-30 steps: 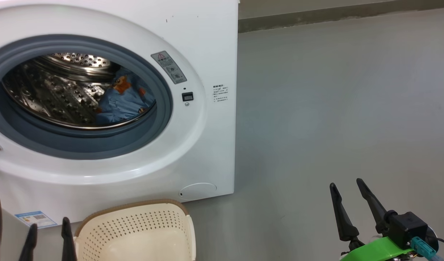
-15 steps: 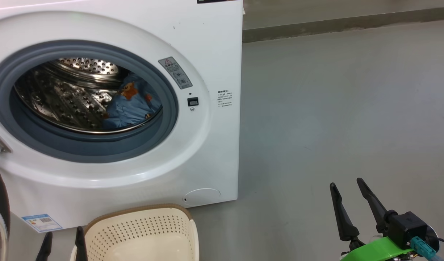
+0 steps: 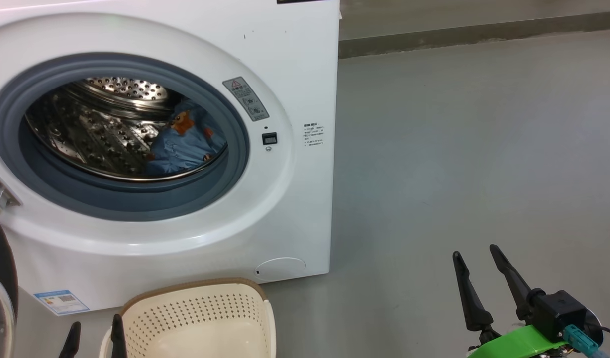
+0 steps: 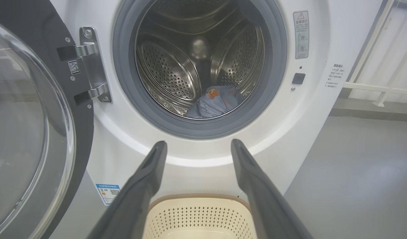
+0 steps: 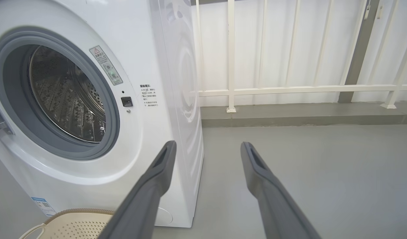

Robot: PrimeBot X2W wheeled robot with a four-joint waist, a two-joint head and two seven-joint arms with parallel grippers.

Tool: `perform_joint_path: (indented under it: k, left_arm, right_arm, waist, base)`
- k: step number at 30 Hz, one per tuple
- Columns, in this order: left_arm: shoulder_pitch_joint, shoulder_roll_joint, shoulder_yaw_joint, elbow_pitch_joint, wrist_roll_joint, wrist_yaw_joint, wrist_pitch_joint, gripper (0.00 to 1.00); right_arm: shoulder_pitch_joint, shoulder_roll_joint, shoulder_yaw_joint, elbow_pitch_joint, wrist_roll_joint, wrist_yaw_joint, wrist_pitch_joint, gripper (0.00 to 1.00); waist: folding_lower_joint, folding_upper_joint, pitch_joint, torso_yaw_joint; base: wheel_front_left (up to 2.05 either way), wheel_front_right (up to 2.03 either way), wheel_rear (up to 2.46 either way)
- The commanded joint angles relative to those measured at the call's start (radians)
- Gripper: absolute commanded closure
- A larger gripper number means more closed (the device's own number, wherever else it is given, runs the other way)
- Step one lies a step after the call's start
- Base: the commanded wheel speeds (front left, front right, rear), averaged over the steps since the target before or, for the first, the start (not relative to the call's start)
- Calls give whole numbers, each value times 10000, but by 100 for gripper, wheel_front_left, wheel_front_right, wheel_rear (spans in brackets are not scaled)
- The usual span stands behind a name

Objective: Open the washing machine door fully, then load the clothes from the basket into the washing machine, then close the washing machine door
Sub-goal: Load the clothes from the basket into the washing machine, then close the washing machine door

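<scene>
The white washing machine (image 3: 295, 59) stands with its door (image 4: 31, 116) swung wide open to the left, black rim and glass bowl facing me. The light blue clothes (image 3: 185, 144) with orange figures lie inside the steel drum, low at its right (image 4: 213, 103). On the floor before the machine sits the cream basket (image 3: 200, 318), and the part of its inside that shows holds nothing. My left gripper (image 3: 96, 330) is open just left of the basket, its fingers (image 4: 157, 159) pointing at the drum opening. My right gripper (image 3: 475, 251) hangs open over bare floor to the right, holding nothing.
The door's steel hinge (image 4: 90, 63) sits at the opening's left. Grey floor (image 3: 459, 149) stretches to the right of the machine. A white railing (image 5: 230, 89) and a low kerb run along the back wall.
The head camera has shifted a little, so the machine sits slightly further right. My left gripper's fingertips have sunk lower at the bottom edge, nearer the basket. The right gripper has not moved.
</scene>
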Motion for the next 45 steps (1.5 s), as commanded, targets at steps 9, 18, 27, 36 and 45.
perform_joint_path:
  k: [9,18,27,36,45]
  left_arm:
    - [-249,51,243,-63,-150,30,-36,0]
    - [-278,51,309,-85,-187,21,-36,0]
    - [-313,51,346,-134,-274,20,-36,0]
    - [-356,51,398,-164,-244,74,-36,0]
    - [-435,51,512,-488,-202,154,-36,0]
  right_arm:
    - [-75,-31,302,-173,23,16,-48,0]
    - [-113,-31,340,-124,109,16,-48,0]
    - [-128,-31,347,-100,120,16,-48,0]
    - [-128,-31,331,-79,124,16,-48,0]
    - [-135,-31,353,-90,129,16,-48,0]
  waist:
    - [0,0,7,33]
    - [0,0,13,-23]
    - [0,0,4,-32]
    - [0,0,-8,-1]
    - [0,0,32,4]
  base:
    - [0,0,0]
    - [0,0,0]
    - [0,0,0]
    - [0,0,0]
    - [-36,36,0]
